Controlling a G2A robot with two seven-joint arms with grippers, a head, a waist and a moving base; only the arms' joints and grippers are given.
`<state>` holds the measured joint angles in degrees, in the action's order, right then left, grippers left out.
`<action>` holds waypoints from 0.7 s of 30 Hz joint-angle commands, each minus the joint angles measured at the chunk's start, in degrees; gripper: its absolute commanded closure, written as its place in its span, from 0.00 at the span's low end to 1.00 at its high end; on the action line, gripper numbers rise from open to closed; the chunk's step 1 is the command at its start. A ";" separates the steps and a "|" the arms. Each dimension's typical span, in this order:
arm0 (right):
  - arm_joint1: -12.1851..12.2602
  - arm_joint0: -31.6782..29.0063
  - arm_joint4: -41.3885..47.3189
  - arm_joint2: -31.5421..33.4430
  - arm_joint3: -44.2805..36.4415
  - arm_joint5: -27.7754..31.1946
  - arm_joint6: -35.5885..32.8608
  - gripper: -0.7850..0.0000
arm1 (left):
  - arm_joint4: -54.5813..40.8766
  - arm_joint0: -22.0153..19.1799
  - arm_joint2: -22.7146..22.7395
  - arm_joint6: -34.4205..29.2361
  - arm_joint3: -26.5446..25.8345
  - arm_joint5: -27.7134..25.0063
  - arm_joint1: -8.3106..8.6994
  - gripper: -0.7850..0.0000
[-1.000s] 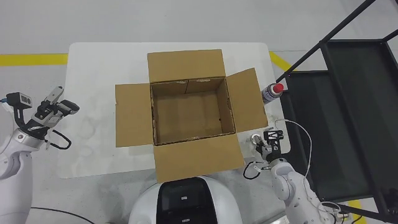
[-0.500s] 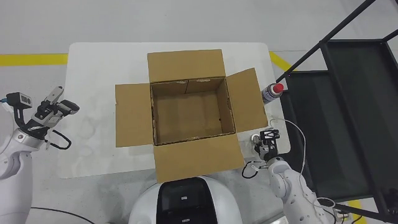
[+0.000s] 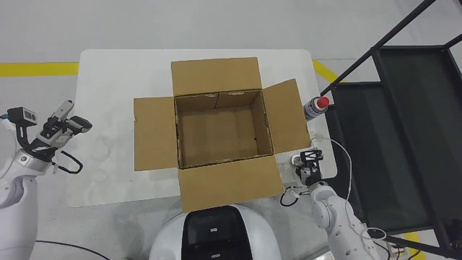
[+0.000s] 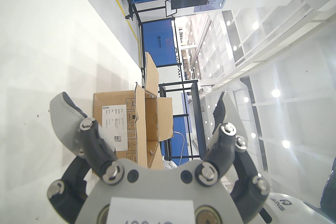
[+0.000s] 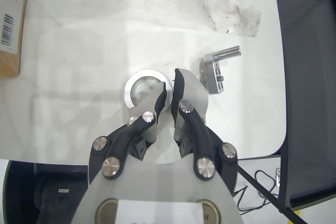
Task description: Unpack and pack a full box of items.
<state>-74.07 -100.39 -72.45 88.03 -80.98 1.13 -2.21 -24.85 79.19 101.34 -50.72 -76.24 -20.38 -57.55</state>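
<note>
My right pincer (image 5: pixel 171 81) is at the metal ring's rim, a bracket (image 5: pixel 212 75) just beside it; my left pincer (image 4: pixel 143 99) stands agape.

White table (image 3: pixel 108 87); black rack (image 3: pixel 411 101) beside it; perhaps tape (image 5: pixel 236 17).

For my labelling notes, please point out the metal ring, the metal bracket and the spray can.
metal ring (image 5: pixel 129 92): right wrist view, exposed rim.
metal bracket (image 5: pixel 214 76): right wrist view, flat plate.
spray can (image 3: pixel 313 108): top view, white body.

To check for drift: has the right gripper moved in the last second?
Yes. In the top view the right gripper shifted slightly toward the cardboard box; the spray can stayed put.
</note>
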 commanded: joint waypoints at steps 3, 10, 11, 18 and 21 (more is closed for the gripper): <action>0.16 -1.56 1.02 1.30 -2.58 0.26 0.34 1.00 | 0.00 0.00 0.00 0.00 0.00 0.00 0.00 0.00; 0.52 -6.36 8.18 5.62 -9.75 4.50 1.06 1.00 | 0.00 0.00 0.00 0.00 0.00 0.00 0.00 0.00; 0.57 -7.06 9.61 6.39 -10.86 5.33 1.06 1.00 | 0.00 0.00 0.00 0.00 0.00 0.00 0.00 0.00; 0.84 -9.04 17.34 9.31 -14.88 10.52 -1.42 1.00 | 0.00 0.00 0.00 0.00 0.00 0.00 0.00 0.00; 0.85 -8.09 19.96 9.61 -14.67 11.23 -2.15 1.00 | 0.00 0.00 0.00 0.00 0.00 0.00 0.00 0.00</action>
<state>-73.20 -108.73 -53.17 97.63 -95.73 12.32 -4.38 -24.85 79.19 101.34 -50.72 -76.24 -20.38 -57.55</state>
